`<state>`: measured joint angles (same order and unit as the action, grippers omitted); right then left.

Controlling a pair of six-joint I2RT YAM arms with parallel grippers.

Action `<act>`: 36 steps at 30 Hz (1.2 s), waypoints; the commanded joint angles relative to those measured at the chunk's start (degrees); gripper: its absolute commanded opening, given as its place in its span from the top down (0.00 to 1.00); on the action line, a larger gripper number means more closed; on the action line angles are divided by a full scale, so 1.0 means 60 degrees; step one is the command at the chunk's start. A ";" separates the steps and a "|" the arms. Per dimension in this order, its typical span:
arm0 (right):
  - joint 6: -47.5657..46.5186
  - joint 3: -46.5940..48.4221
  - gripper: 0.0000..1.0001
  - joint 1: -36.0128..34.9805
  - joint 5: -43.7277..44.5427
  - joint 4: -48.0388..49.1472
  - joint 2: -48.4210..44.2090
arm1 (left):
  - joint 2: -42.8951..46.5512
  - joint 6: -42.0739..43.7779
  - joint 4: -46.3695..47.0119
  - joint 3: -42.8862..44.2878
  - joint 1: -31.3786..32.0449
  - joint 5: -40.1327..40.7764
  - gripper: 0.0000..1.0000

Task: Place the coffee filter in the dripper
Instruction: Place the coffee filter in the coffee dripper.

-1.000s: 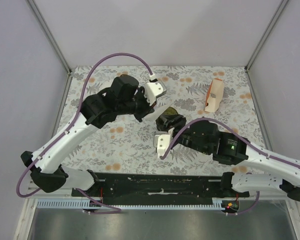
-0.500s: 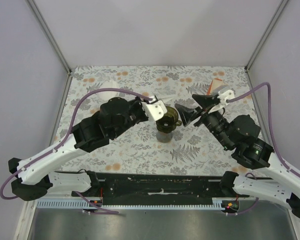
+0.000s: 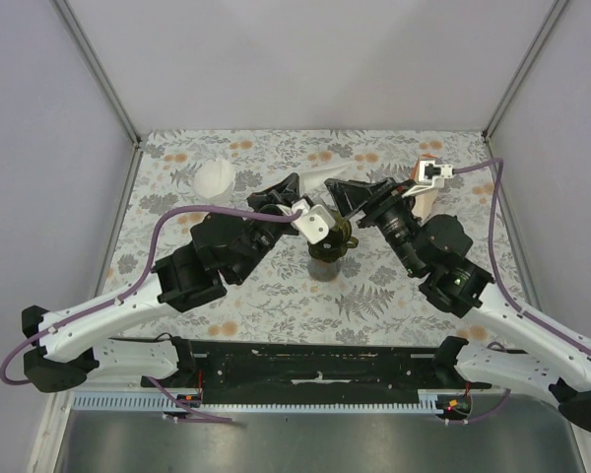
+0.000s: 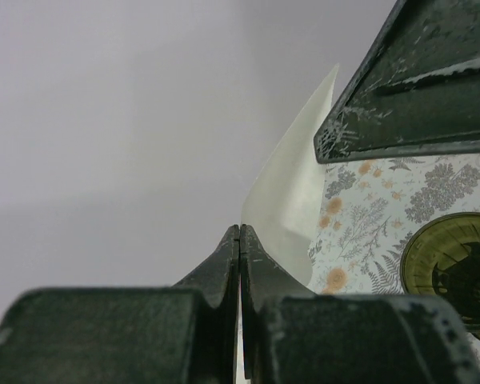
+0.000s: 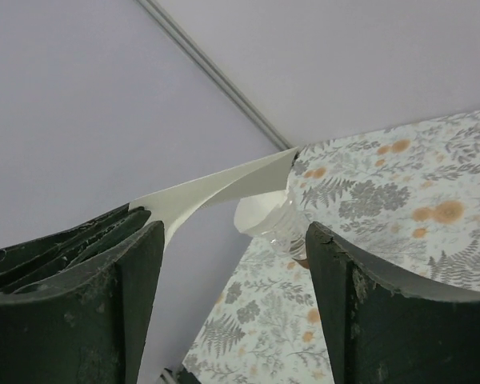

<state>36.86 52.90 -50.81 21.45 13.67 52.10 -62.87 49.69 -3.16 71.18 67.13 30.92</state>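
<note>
Both arms have moved in the last second. The right pincer (image 5: 232, 232), which was well above the dripper (image 3: 330, 243), has opened wider, shifted slightly to the right and come up toward the far side. The left pincer (image 4: 240, 240) has carried the coffee filter (image 4: 292, 188) up and across to meet it. The dripper stands upright on a clear glass vessel about where it was, near the middle, and neither arm touches it.

As I read it now, the left pincer is pressed together on the lower edge of the filter, and the paper rises from between its 2 fingers as a flat, pale fan. The right pincer is spread wide. 1 finger sits just beside the paper's edge and the other is well clear of it; I cannot tell whether the near finger touches the paper. The filter hangs in the air on the far side of the dripper, above it and not over its mouth.

For the task, I take this to mean the dripper is now set in place and attention has turned to the paper. It looks flattened, so I judge the right pincer is lined up to take the free side and help open the cone. After that the filter has to go down, point first, into the dripper. Thin paper held by 1 edge could slip or crease if the 2 pincers pull unevenly.
</note>
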 commanded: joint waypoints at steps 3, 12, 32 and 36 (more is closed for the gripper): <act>0.1546 0.0161 0.25 0.0338 -0.0791 0.1369 0.0574 | 0.0151 0.0317 0.1024 -0.0159 0.0207 0.0179 0.98; 0.2615 0.0191 0.41 0.0880 -0.1626 0.1588 0.1307 | 0.0166 0.0346 0.0995 -0.0173 0.0398 0.0194 0.98; 0.2250 0.1084 1.00 0.1187 -0.2798 0.1106 0.2142 | -0.0463 0.0053 -0.0043 0.0221 0.0398 0.1028 0.66; 0.2002 0.1377 1.00 0.1187 -0.3018 0.0711 0.2157 | -0.0654 -0.0152 -0.0293 0.0602 0.0383 0.1000 0.58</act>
<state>50.78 57.39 -43.97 5.56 20.08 64.93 -66.06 50.41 -3.40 70.94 69.71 35.94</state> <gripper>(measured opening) 0.006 0.405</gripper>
